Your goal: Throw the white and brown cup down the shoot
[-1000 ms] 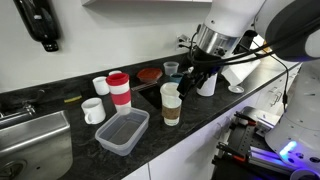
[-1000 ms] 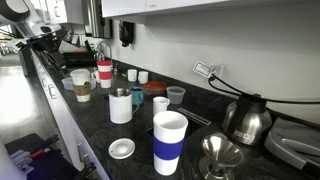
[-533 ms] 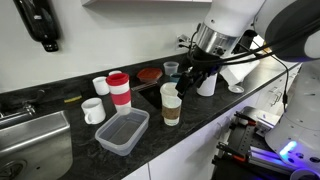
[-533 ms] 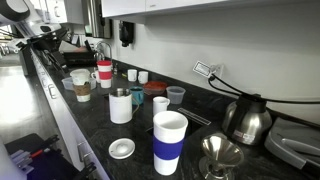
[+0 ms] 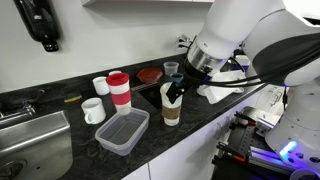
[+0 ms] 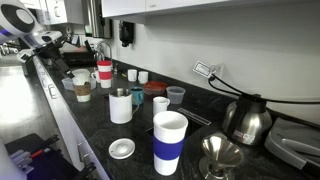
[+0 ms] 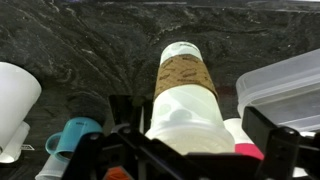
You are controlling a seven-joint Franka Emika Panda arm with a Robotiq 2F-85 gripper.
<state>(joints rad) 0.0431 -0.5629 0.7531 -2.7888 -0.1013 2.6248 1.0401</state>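
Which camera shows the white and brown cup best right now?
The wrist view: the white and brown cup fills the middle, its brown band plain, between the open jaws. In an exterior view the gripper covers the cup's top; in an exterior view the cup is small and far off.

We lose the top of the white paper cup with brown sleeve [image 7: 185, 90] behind the blurred black gripper [image 7: 195, 120].
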